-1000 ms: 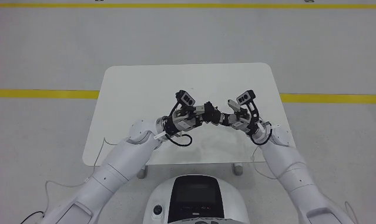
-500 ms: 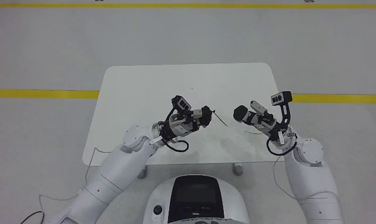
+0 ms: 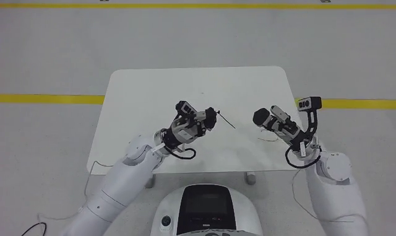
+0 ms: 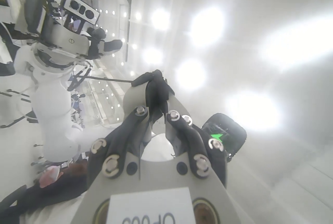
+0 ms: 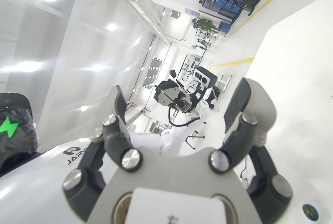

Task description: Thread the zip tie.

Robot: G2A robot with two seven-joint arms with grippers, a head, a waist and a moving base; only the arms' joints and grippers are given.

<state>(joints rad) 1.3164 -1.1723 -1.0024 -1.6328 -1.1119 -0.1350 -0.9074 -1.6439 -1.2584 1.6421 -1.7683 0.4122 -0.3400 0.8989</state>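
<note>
Top view: zip tie (image 3: 226, 121) pinched in left claw (image 3: 213, 116).
</note>
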